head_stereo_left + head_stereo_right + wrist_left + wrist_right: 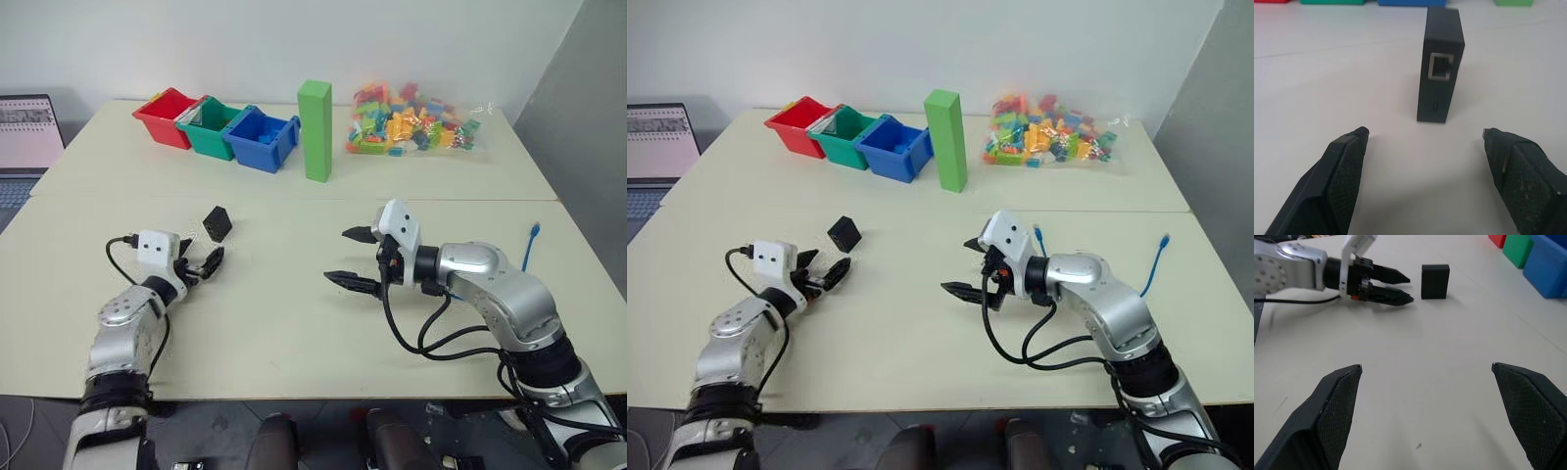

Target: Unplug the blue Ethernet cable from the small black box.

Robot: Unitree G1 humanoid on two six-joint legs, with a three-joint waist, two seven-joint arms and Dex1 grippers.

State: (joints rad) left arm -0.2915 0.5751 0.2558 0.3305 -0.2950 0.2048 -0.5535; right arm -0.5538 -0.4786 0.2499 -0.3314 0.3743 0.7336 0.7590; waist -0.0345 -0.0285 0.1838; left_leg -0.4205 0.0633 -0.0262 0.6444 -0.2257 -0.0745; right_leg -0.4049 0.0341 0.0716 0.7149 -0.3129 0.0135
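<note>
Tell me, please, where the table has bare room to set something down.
Bare: the stretch between the left gripper and right gripper, and in front of them. Crowded: the back edge with bins, green block and bag; the black box beside the left gripper.

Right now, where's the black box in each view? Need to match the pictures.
Left eye: black box on the table, just ahead of the left end effector.
Right eye: same spot.
Left wrist: upright, centre, with its empty port facing the camera.
Right wrist: far across the table, beside the left end effector.
Shared landmark: blue bin.
</note>
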